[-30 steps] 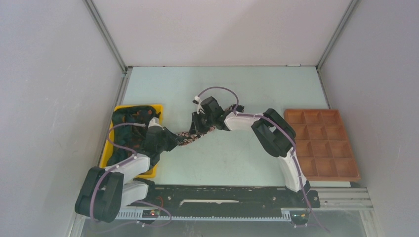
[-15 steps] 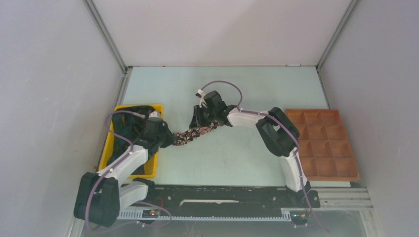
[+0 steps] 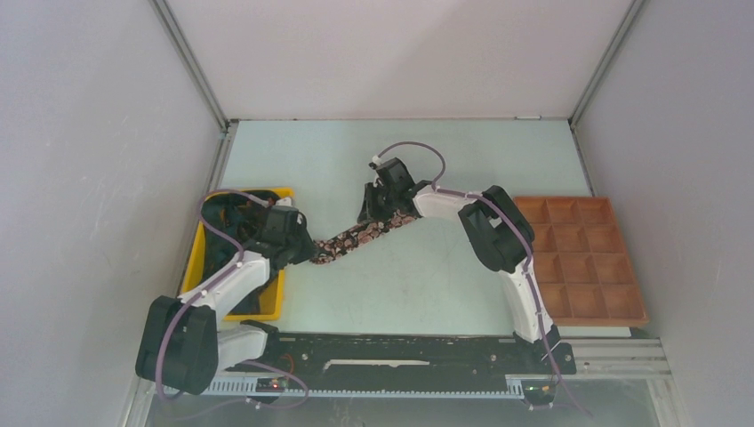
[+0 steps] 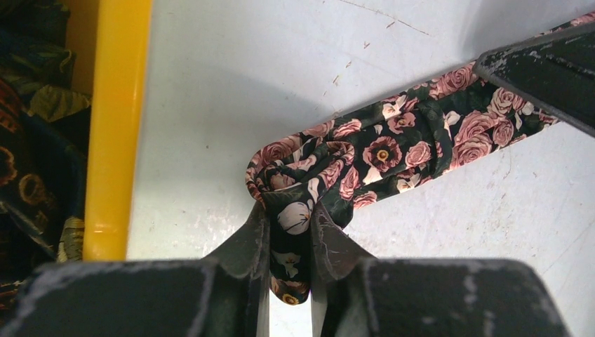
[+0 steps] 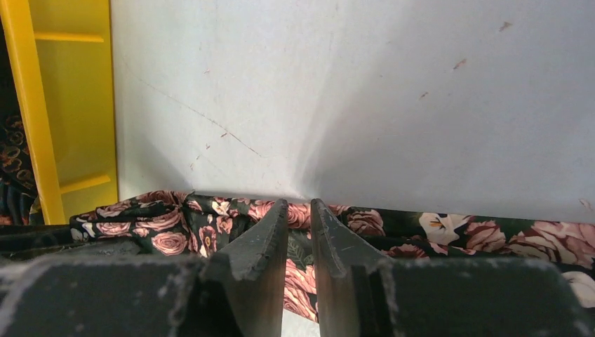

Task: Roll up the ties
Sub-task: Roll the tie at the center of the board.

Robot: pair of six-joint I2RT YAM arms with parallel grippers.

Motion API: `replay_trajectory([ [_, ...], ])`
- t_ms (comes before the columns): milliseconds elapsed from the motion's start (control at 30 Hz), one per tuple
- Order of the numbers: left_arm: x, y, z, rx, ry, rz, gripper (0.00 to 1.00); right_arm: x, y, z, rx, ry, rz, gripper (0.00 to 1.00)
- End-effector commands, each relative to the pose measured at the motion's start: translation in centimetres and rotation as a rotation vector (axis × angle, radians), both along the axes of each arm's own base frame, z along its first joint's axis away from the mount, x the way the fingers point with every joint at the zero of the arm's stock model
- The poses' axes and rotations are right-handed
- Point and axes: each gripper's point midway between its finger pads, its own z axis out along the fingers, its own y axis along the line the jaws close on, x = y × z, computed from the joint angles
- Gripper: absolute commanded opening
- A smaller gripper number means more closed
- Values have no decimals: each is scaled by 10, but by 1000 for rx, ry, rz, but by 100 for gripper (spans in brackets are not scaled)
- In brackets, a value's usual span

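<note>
Pale green table (image 3: 427, 276) fills the floor of a white-walled cell, and from my seat the overhead camera shows both arms reaching toward its middle. At the left edge sits a yellow bin (image 3: 189, 271) with dark patterned cloth in it. At the right edge lies a brown tray (image 3: 578, 258) split into small square compartments.

Between the two arms runs one tie (image 3: 356, 238), black with pinkish roses, stretched in a slanting line from near the bin's right side up toward the centre of the table. The left gripper (image 3: 308, 253) has its lower end and the right gripper (image 3: 378, 213) sits over its upper part.

On the left wrist camera I see the left gripper (image 4: 289, 225) pinched tight on the tie (image 4: 393, 151). Its two fingers are pressed against a bunched, partly curled end of the fabric, which loops round just beyond the tips. The bin's yellow rim (image 4: 116, 126) stands just beside that curl, and the other ties (image 4: 35, 140) lie heaped behind it. A black finger of the right gripper (image 4: 547, 70) covers the tie at the upper right.

On the right wrist camera the right gripper (image 5: 299, 210) is drawn in to a narrow slit with rose fabric showing in the gap, so I read it as sliding along the tie (image 5: 421, 228) without gripping it. The cloth runs out to both sides of the fingers, low over the table. The bin (image 5: 70, 105) shows at the far left.
</note>
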Motion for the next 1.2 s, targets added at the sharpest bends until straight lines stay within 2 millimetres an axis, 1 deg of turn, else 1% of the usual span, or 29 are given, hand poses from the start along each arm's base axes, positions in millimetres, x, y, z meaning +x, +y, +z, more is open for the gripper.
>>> replay_trajectory([
  [0, 5, -8, 8, 24, -8, -71, 0, -10, -34, -25, -138, 40, -81, 22],
  [33, 5, -9, 8, 27, -8, -78, 0, -15, -41, -29, -154, 54, -91, 21],
  [133, 6, -13, 9, 32, -8, -98, 0, -23, -61, -28, -221, 52, -136, 20],
  [233, 7, -20, 10, 39, -10, -132, 0, -38, -74, -28, -226, 93, -155, 19],
  [333, 7, -29, 13, 43, -13, -165, 0, -52, -80, -31, -228, 117, -154, 19],
  [433, 8, -34, 16, 59, -16, -194, 0, -53, -78, -28, -216, 108, -141, 19],
  [467, 8, -35, 17, 69, -13, -199, 0, -51, -78, -24, -207, 98, -142, 19],
  [500, 9, -35, 20, 80, -13, -202, 0, -46, -76, -15, -188, 74, -145, 19],
  [567, 8, -29, 22, 118, -2, -182, 0, -38, -70, 4, -145, 23, -136, 20],
  [633, 8, -23, 23, 146, 8, -157, 0, -29, -62, 24, -109, -35, -111, 21],
  [700, 8, -20, 25, 156, 11, -143, 0, -20, -49, 45, -57, -91, -70, 24],
  [733, 8, -19, 26, 156, 8, -138, 0, -17, -43, 50, -37, -109, -51, 25],
  [800, 7, -17, 27, 158, 3, -126, 0, -10, -35, 54, -21, -122, -35, 26],
  [867, 7, -15, 28, 167, 1, -116, 0, -3, -33, 47, -40, -105, -41, 26],
  [967, 5, -12, 26, 175, 2, -109, 0, 4, -37, 27, -83, -62, -76, 25],
  [1067, 4, -12, 24, 174, 3, -110, 0, 8, -51, 3, -140, -14, -129, 24],
  [1167, 4, -12, 23, 175, 3, -112, 0, 5, -66, -19, -195, 46, -170, 21],
])
